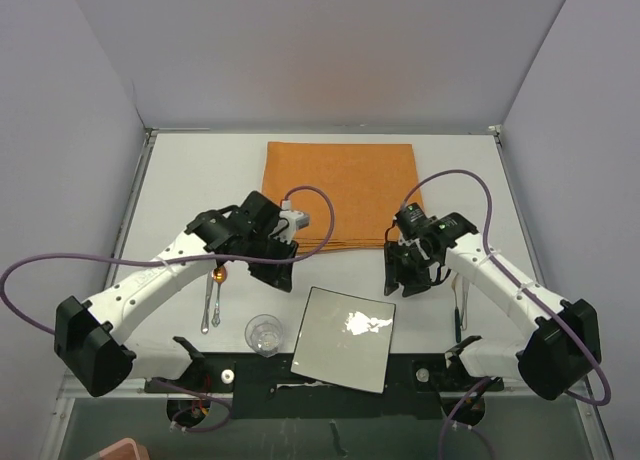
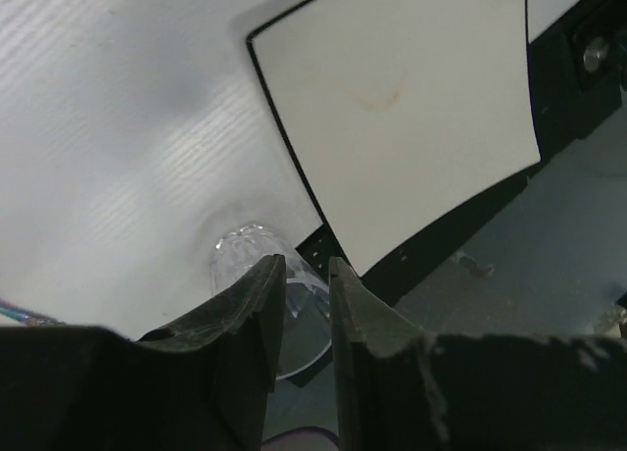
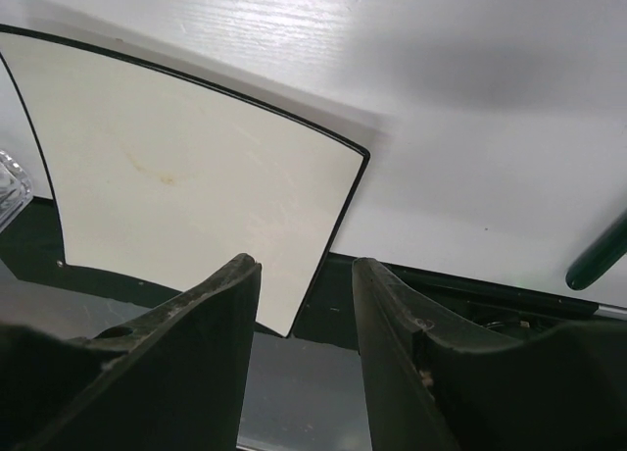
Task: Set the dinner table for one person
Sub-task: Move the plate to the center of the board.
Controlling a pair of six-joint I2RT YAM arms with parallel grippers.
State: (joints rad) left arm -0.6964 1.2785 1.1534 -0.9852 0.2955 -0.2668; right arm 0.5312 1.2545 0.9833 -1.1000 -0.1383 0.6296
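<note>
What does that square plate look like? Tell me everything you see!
The plate is square, flat and shiny white, with a thin dark rim and a faint brownish smudge. It lies askew at the near edge of the dinner table, one corner poking out over the edge. Nothing is on it. A clear glass stands just left of it, not touching.

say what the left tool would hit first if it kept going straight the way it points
Most likely the clear glass, which lies straight ahead of the left tool in the left wrist view, though the depth is unclear.
</note>
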